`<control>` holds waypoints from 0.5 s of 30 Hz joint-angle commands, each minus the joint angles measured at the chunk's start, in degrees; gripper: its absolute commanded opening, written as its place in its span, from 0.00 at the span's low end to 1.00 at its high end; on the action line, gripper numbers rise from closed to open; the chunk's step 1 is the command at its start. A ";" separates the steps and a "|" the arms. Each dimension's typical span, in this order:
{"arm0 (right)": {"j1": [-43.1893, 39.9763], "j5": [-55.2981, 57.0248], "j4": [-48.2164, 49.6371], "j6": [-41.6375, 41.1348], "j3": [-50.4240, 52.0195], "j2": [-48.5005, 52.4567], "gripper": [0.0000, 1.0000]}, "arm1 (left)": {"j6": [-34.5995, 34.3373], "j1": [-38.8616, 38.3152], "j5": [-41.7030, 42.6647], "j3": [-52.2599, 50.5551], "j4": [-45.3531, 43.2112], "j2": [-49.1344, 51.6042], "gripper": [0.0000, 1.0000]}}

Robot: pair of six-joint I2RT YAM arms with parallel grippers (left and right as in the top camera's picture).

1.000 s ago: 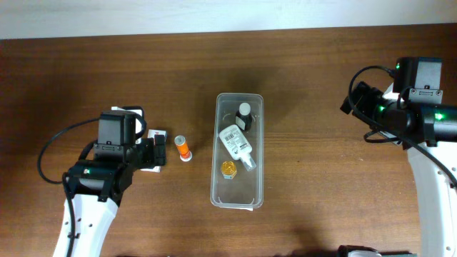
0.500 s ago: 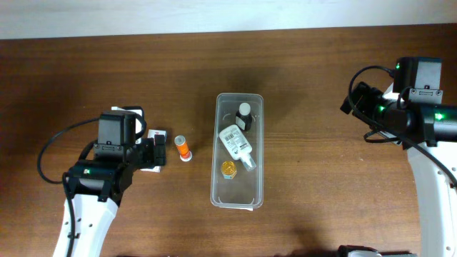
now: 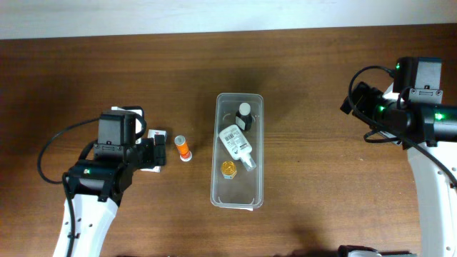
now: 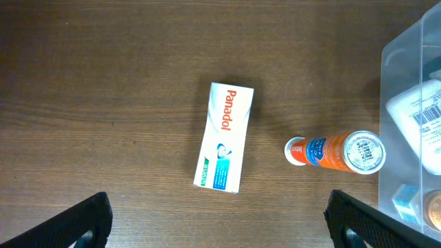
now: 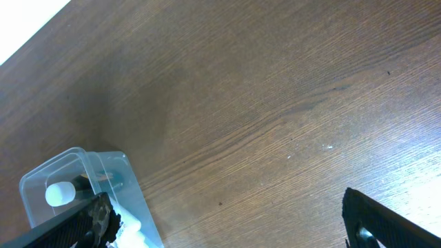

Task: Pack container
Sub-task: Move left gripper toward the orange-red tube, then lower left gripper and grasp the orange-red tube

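Observation:
The clear plastic container (image 3: 238,200) lies lengthwise mid-table; its edge also shows in the left wrist view (image 4: 413,83) and the right wrist view (image 5: 76,165). Inside are a dark bottle with a white cap (image 3: 244,114), a white labelled bottle (image 3: 236,143) and a small gold-lidded jar (image 3: 228,169). An orange tube (image 3: 183,148) lies left of the container, also seen in the left wrist view (image 4: 337,151). A white Panadol box (image 4: 224,136) lies left of the tube. My left gripper (image 4: 217,224) is open above the box, empty. My right gripper (image 5: 227,220) is open over bare table, far right of the container.
The brown wooden table runs to a white wall strip at the far edge (image 3: 214,14). Black cables loop beside both arms (image 3: 53,146).

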State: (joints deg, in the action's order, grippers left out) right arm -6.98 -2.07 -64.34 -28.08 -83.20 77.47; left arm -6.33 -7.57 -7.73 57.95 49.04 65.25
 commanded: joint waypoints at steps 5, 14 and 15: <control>-0.17 -0.31 0.02 0.13 -0.37 0.15 0.98 | -0.52 0.24 0.98 0.92 -0.07 0.22 0.99; -0.17 -0.33 0.02 0.13 -0.37 0.15 0.98 | -0.55 0.24 0.87 1.25 0.04 0.20 0.99; -0.17 -0.31 0.02 0.13 -0.37 0.15 0.98 | -0.52 0.24 0.35 1.51 0.07 0.20 0.99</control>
State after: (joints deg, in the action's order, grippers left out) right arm -6.98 -2.07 -64.34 -28.08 -83.20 77.47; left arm -6.33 -7.57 -6.48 57.98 49.06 65.25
